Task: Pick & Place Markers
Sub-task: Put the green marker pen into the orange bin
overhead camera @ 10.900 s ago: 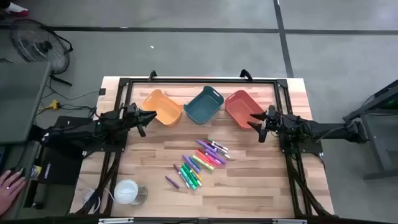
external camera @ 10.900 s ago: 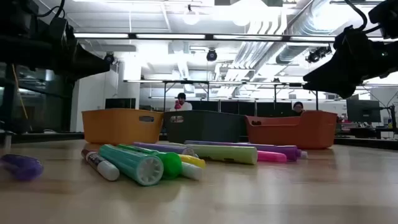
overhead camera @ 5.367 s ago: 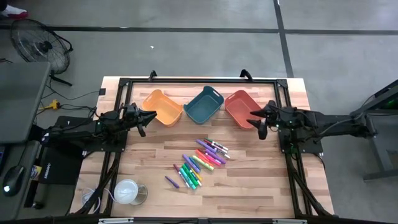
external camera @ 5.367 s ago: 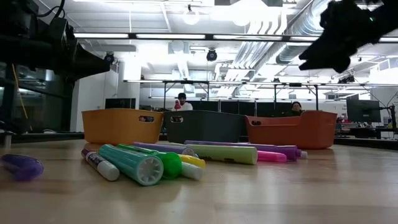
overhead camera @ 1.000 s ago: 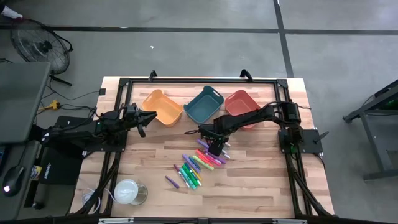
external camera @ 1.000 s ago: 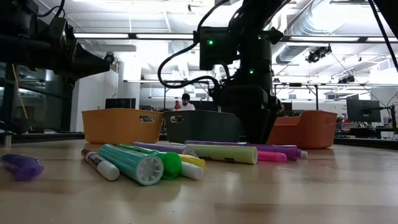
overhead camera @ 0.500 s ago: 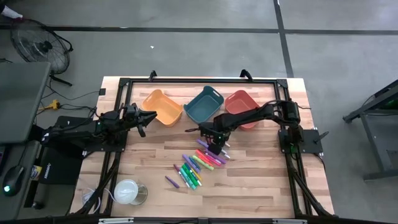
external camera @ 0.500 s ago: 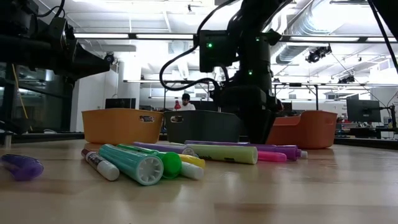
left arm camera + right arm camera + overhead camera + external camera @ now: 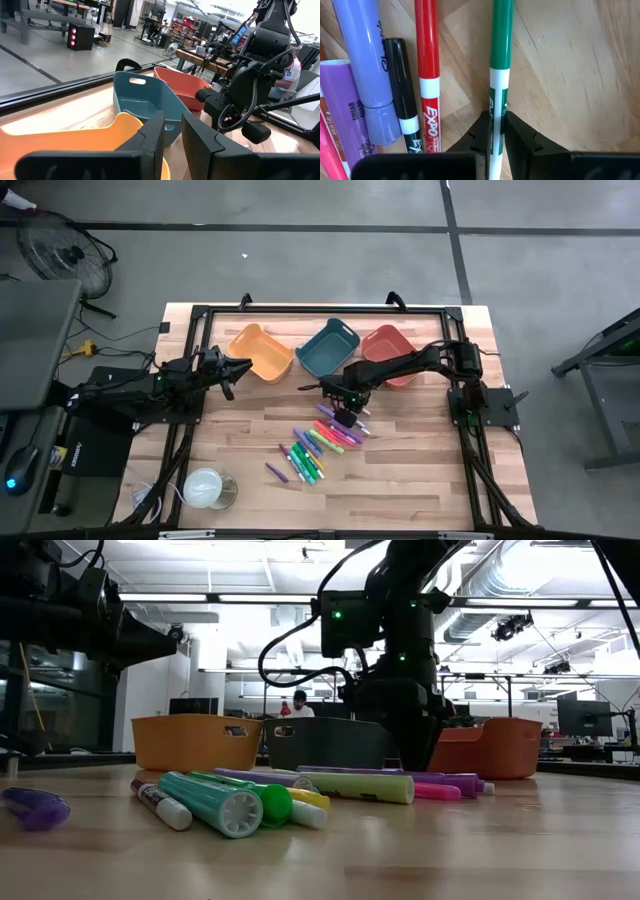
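The markers (image 9: 320, 442) lie in a loose heap on the wooden table's middle, and the low view shows them lying side by side (image 9: 250, 800). My right gripper (image 9: 343, 412) points down over the heap's far end, shut on a green-capped white marker (image 9: 500, 50). This marker lies flat beside a red one (image 9: 427, 60) and a black one (image 9: 402, 95). My left gripper (image 9: 243, 367) waits level by the orange bin (image 9: 262, 352), with a narrow gap between its fingers (image 9: 172, 135) and nothing in it. My right gripper pinches the green marker's white barrel (image 9: 493, 107), just below the cap, between its two fingers. The fingers come from above, point down and lie across the marker. The marker lies flat on the table.
Three bins stand in a row at the far side: orange, blue (image 9: 327, 348) and red (image 9: 385, 350). A white round cup-like thing (image 9: 205, 488) sits near the front left. Bare wood lies to the right of the heap and along the near edge.
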